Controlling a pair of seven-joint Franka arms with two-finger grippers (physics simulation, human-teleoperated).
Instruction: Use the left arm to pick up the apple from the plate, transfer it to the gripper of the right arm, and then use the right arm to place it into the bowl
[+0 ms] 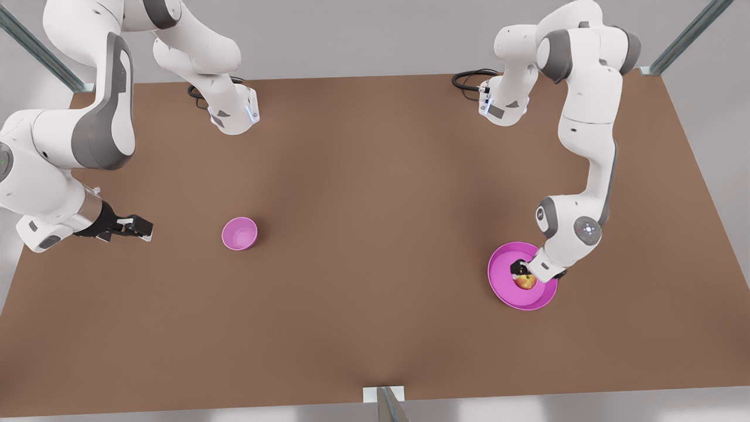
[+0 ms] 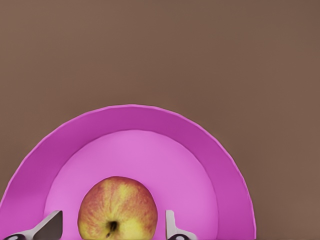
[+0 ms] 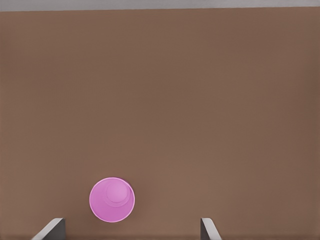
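Straddling the apple [image 2: 117,207] on the plate [image 2: 210,150], left pincer [image 1: 523,275] is spread, ready to clamp; right pincer [image 1: 132,227] waits released nr bowl [image 1: 239,234], w/ handoff pending.

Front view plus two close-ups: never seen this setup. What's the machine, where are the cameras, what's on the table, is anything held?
These are simulator renders of two white Franka robot arms, each ending in a two-finger gripper, working over a brown table.

The front view looks down on the whole scene. The other two pictures come from cameras on each arm's wrist, looking past the fingers.

On the table: a wide pink plate with an apple on it, and a small pink bowl.

The left gripper, on the front view's right, is down over the plate, fingers open either side of the apple with gaps showing, so nothing is gripped yet. The right gripper waits open beside the bowl, holding nothing.
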